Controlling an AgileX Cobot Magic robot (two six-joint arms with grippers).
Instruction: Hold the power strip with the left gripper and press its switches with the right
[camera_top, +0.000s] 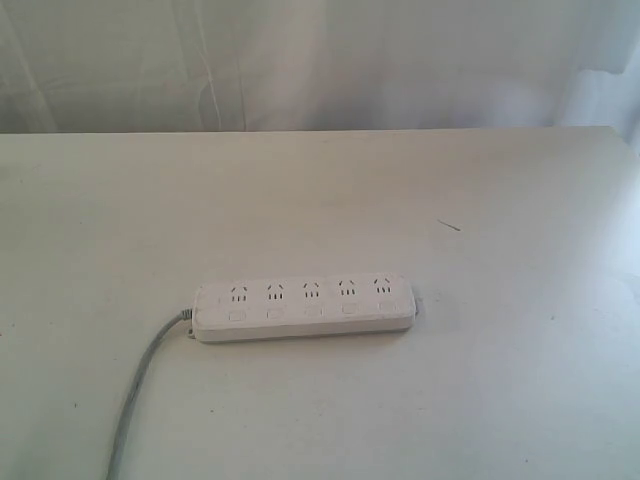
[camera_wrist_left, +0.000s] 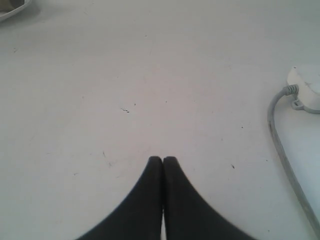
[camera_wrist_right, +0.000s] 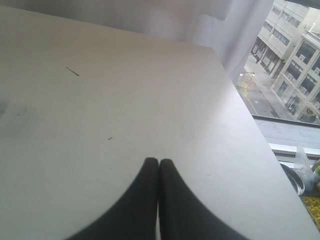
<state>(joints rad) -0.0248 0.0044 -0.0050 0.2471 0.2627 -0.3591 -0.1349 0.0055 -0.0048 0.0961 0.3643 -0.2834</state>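
Observation:
The white power strip (camera_top: 304, 307) lies flat on the table, long side across the exterior view, with its row of switches (camera_top: 313, 311) along the near side and its grey cord (camera_top: 140, 380) trailing off to the lower left. No arm shows in the exterior view. In the left wrist view my left gripper (camera_wrist_left: 162, 159) is shut and empty above bare table, with the strip's cord end (camera_wrist_left: 306, 87) and the cord (camera_wrist_left: 282, 150) well off to one side. My right gripper (camera_wrist_right: 158, 161) is shut on nothing over bare table; the strip is out of the right wrist view.
The white table (camera_top: 320, 200) ends at a pale curtain (camera_top: 300, 60) behind. In the right wrist view the table's side edge (camera_wrist_right: 250, 120) runs by a window with buildings outside (camera_wrist_right: 295, 55). A small dark scratch (camera_top: 449, 225) marks the tabletop.

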